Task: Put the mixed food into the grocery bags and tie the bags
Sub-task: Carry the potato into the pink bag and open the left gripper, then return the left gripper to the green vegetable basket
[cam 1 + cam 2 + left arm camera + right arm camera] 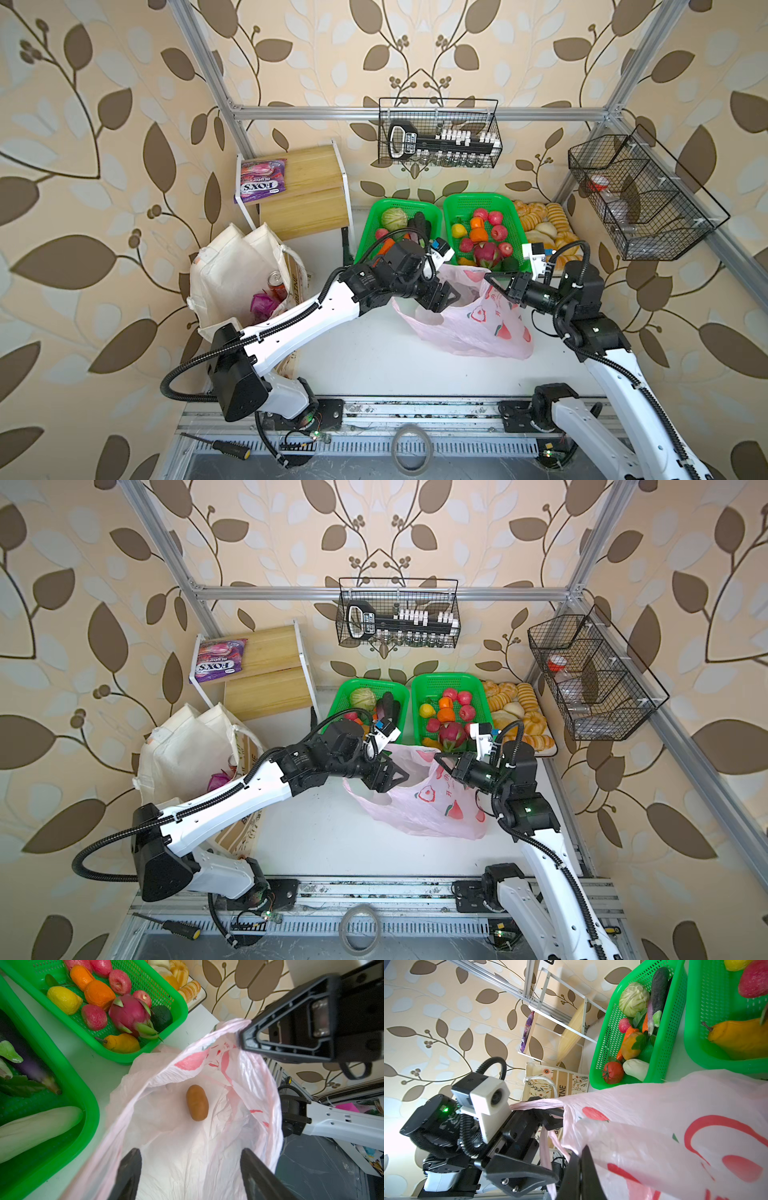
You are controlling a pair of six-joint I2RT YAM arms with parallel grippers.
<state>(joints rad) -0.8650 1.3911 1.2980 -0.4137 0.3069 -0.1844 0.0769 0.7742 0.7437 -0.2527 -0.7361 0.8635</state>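
The pink peach-printed bag (478, 328) (432, 808) stands open mid-table, before the green baskets. One brown potato (197, 1103) lies on its bottom. My left gripper (446, 301) (190, 1153) hovers open over the bag's mouth, nothing between its fingers. My right gripper (490, 279) (581, 1153) is shut on the bag's far rim, holding it up. The cream canvas tote (228, 270) stands at the left with the red soda can (277, 282) and purple packet (262, 305) inside. The cabbage (394, 218) and tomato (612, 1072) lie in the left basket.
Two green mesh baskets (374, 208) (478, 198) of fruit and vegetables sit behind the bag, a bread tray (540, 224) to their right. A wooden shelf (316, 183) carries a purple FOX'S packet (259, 180). Wire baskets (438, 133) (640, 195) hang on the frame.
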